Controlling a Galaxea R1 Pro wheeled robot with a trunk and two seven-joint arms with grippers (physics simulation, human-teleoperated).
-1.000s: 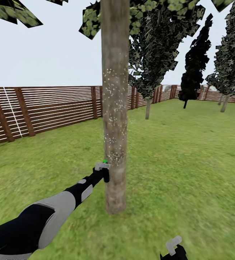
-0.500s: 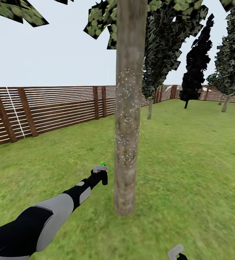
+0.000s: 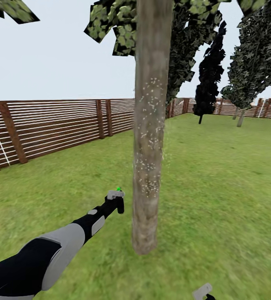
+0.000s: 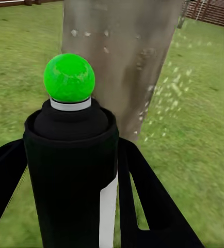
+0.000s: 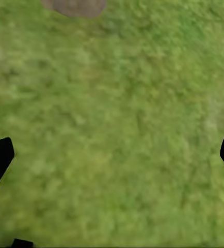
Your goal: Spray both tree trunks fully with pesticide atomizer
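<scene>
While the left pincer [image 3: 115, 204] pinches one atomizer [image 4: 70, 155], the right pincer [image 5: 112, 155] is spread over the grass.

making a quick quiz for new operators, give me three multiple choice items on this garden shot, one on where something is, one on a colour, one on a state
1. Where is the wooden fence relative to the tree trunk in the head view?
A. behind it, to the left
B. in front of it
C. lying on the grass

2. What colour is the ball on top of the pesticide atomizer?
A. red
B. green
C. blue

3. What is the state of the left gripper?
A. open and empty
B. shut on the fence
C. shut on the atomizer

Answers: 1 A, the slats run behind the trunk's left side. 2 B, the left wrist view shows a bright green ball. 3 C, the black fingers flank the bottle.
</scene>
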